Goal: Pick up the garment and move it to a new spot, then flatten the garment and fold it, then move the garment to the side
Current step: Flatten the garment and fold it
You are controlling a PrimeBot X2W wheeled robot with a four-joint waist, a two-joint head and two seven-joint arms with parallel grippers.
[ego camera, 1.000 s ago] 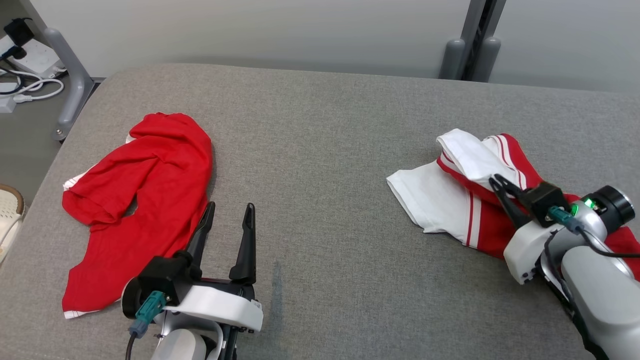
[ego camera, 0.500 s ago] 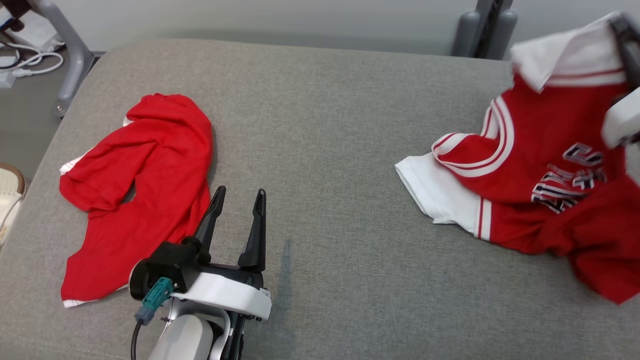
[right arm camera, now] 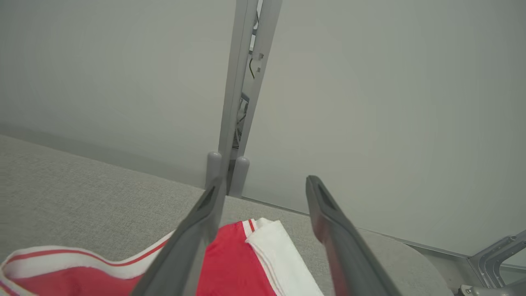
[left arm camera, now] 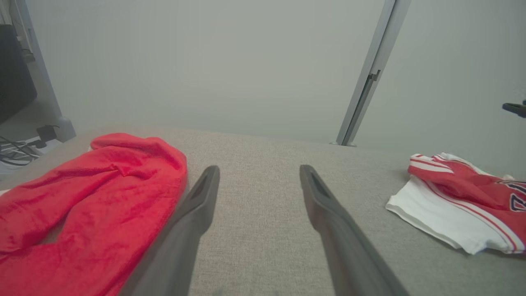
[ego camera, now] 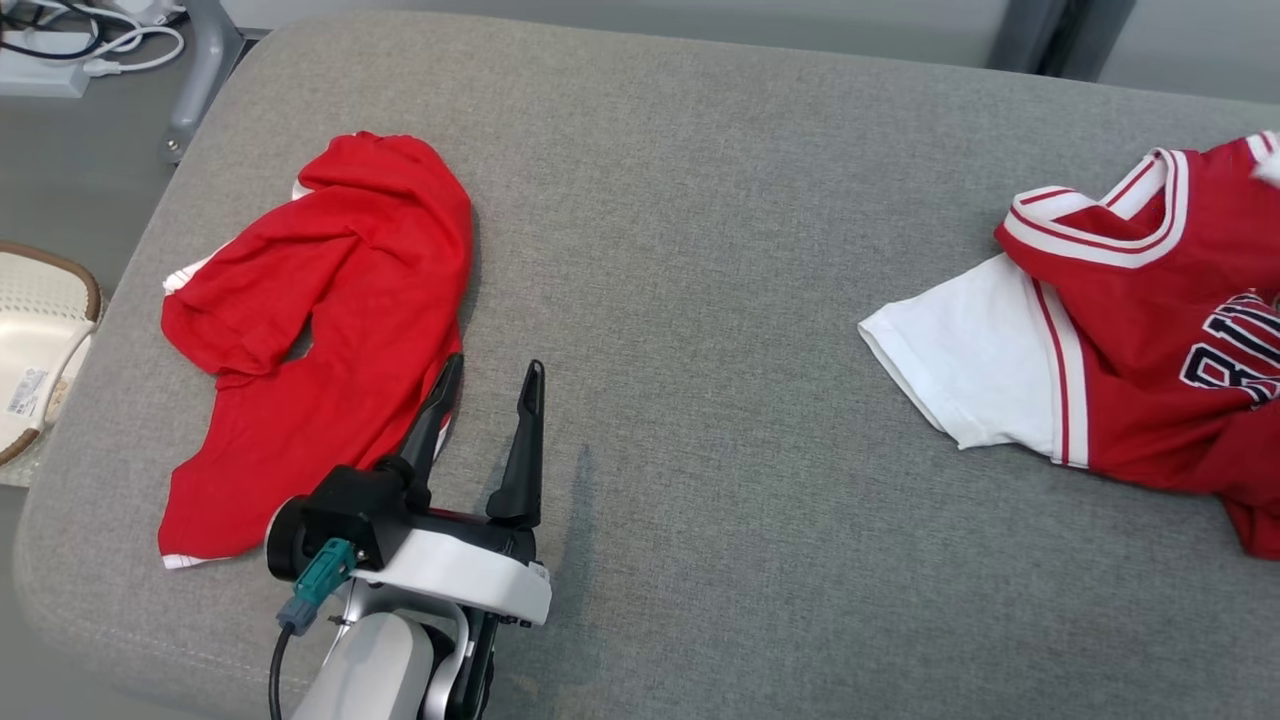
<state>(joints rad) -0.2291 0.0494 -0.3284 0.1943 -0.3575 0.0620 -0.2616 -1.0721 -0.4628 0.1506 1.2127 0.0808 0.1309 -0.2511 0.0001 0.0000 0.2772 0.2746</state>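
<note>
The garment (ego camera: 1130,330), a red jersey with white sleeves, striped trim and dark lettering, lies partly spread at the right edge of the grey cushioned surface (ego camera: 700,250). The left wrist view has it (left arm camera: 460,193) at the right. My right gripper (right arm camera: 263,189) hovers open above the jersey's collar and white sleeve (right arm camera: 234,263), holding nothing. My left gripper (ego camera: 495,365) is open near the front, beside a crumpled plain red garment (ego camera: 320,330); its fingers (left arm camera: 259,170) point across bare cushion.
The plain red garment (left arm camera: 82,197) covers the left part of the surface. A pale basket (ego camera: 40,330) sits on the floor past the left edge, with a power strip and cables (ego camera: 80,50) at the far left. A grey post (right arm camera: 242,102) stands behind the surface.
The right gripper lifted the jersey up and to the right, then opened and let it go. The jersey now lies more unfolded, lettering up. The camera tilted down; the left gripper stayed open.
</note>
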